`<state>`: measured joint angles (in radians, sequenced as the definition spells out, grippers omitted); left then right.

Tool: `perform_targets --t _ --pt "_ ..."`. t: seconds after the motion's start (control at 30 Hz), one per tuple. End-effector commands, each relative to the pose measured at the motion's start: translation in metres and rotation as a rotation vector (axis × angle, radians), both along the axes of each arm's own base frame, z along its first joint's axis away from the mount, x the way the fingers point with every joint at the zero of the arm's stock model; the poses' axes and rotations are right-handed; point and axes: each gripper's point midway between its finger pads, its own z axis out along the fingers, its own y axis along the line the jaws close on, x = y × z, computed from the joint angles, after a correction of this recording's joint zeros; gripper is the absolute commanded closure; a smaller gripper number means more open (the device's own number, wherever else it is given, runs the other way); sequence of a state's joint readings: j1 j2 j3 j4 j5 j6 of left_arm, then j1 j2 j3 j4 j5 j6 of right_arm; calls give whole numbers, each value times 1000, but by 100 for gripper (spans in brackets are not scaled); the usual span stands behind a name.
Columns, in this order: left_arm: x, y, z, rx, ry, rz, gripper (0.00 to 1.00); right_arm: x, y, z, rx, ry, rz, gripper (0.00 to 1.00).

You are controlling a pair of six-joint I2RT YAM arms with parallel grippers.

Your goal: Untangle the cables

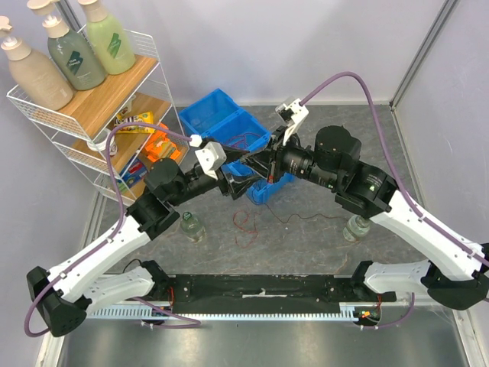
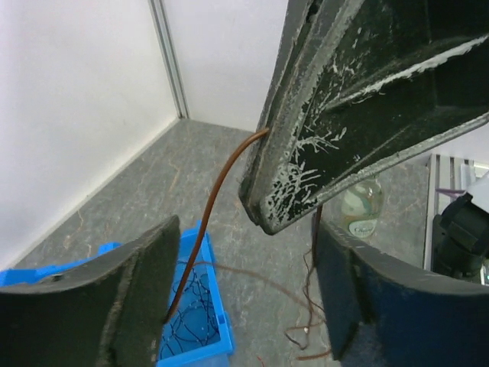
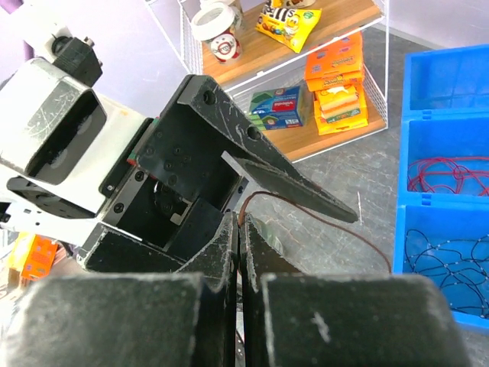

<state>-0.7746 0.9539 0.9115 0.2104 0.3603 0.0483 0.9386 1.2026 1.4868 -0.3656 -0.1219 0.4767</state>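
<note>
Both arms meet above the blue bins. My right gripper (image 3: 239, 223) is shut on a thin red-brown cable (image 3: 321, 218), which arcs from its tip down toward the table. My left gripper (image 2: 246, 264) stands open, its jaws on either side of the right gripper's tip (image 2: 267, 210). The held cable (image 2: 218, 191) runs down past the left finger (image 2: 145, 283). More of the cables (image 1: 246, 222) lie in loose red loops on the grey table, seen as thin strands (image 2: 306, 329) below the left gripper. In the top view the left gripper (image 1: 243, 182) and right gripper (image 1: 263, 170) touch tips.
Blue bins (image 1: 221, 115) hold sorted wire: red loops (image 3: 447, 172) in one compartment, black loops (image 3: 443, 256) in the one nearer. Two small bottles (image 1: 191, 227) (image 1: 357, 227) stand on the table. A white wire shelf (image 1: 99, 99) with bottles and snacks stands at far left.
</note>
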Motion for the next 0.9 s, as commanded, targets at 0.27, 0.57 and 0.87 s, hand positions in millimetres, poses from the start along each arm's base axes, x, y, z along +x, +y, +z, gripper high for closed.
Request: perform_targets --t 0.27,0.57,0.87 --pt "-2 22 -9 -12 111 97 94 19 -20 -24 -62 -65 -137 41" --pt "7 49 15 -83 230 251 98 10 -44 -125 -283 -134 -61 8" --pt "15 56 36 -180 417 338 98 -6 -15 -181 -72 -155 62 7"
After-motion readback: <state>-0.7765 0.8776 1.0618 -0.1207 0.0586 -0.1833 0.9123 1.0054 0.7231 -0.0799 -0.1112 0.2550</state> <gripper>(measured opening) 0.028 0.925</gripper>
